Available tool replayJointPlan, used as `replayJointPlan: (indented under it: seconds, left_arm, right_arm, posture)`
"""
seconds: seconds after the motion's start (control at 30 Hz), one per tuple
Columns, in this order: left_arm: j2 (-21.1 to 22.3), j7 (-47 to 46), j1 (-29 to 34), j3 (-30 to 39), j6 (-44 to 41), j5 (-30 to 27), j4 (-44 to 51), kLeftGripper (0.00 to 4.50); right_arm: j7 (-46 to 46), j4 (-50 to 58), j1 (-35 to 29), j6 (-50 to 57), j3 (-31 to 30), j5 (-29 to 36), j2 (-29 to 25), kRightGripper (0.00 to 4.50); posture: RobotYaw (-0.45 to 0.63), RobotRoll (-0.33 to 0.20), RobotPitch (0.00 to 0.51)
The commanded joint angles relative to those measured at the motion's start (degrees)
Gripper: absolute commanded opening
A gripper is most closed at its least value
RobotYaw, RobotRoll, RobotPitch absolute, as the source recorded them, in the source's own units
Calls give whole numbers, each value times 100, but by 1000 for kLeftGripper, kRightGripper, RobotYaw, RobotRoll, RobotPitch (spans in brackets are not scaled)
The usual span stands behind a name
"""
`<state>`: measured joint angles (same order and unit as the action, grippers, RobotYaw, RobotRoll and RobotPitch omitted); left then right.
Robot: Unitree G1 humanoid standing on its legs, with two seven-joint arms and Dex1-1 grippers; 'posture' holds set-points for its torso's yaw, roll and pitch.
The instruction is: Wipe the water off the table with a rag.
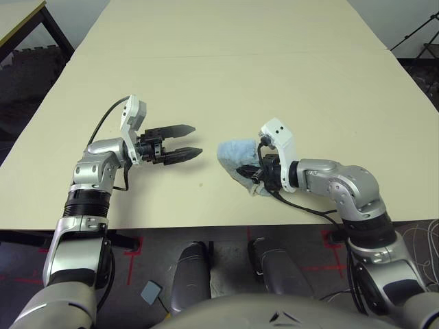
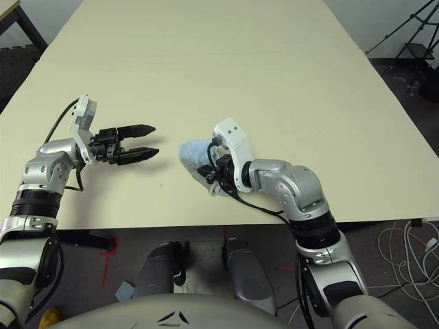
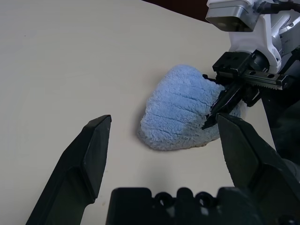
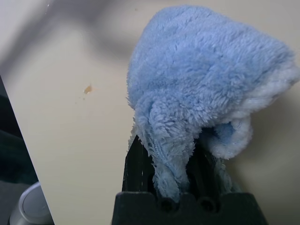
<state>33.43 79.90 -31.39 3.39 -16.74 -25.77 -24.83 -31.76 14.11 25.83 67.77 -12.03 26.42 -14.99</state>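
A pale desk [image 1: 274, 62] carries everything. Near its front edge, the right claw [image 1: 252, 171] is clamped on a bunched blue rag [image 1: 236, 156] resting on the surface. The left claw [image 1: 185, 140] hovers beside it, fingers spread and empty. A small amber drop [image 4: 87, 89] lies near the rag. Wiping seems underway; next, drag the rag across that drop.
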Motion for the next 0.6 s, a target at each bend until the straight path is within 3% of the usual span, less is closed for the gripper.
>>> replayJointPlan:
  seconds: [0.03, 0.27, 0.6]
  left_arm:
    - [-27, -11, -35, -20, 24, 8, 44, 4500]
    - [-83, -30, -60, -25, 93, 43, -10, 4500]
    - [-139, -61, -74, -45, 200, 72, -93, 4500]
  right_arm:
    - [-189, -238, -173, 282, -461, 133, -42, 92]
    - [-63, -486, -168, 99, -325, -97, -188, 92]
    - [491, -1852, 495, -874, 644, -541, -451, 91]
  posture:
    - [-220, 0, 177]
    - [-221, 0, 170]
    - [-224, 0, 160]
